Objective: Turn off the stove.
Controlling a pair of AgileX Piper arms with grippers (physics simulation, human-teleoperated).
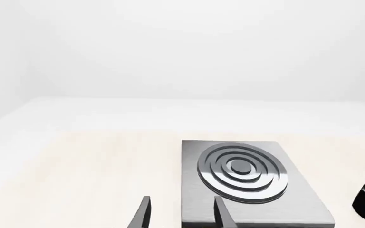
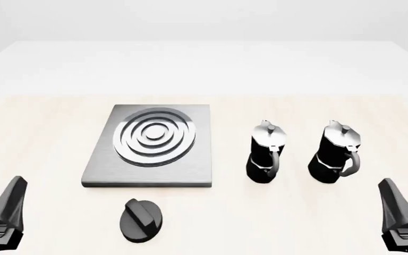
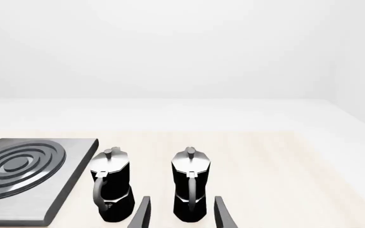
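Note:
The stove [image 2: 103, 169] is a flat grey metal slab with raised silver rings [image 2: 155, 137], lying left of the table's middle. Its black round knob [image 2: 142, 219] sits on the table just in front of the slab, its ridge running diagonally. My left gripper [image 1: 181, 199] is open and empty, low at the near left, with the slab [image 1: 296, 209] ahead of it; one of its fingers [image 2: 9, 204] shows left of the knob. My right gripper [image 3: 181, 199] is open and empty at the near right, one finger [image 2: 397, 210] showing. The knob is out of both wrist views.
Two black-and-silver moka pots [image 2: 268, 152] [image 2: 337, 153] stand upright side by side, to the right of the stove. In the right wrist view both pots [image 3: 111, 187] [image 3: 191, 185] stand just ahead of the fingers. The light wooden tabletop [image 2: 41, 122] ends at a white surround.

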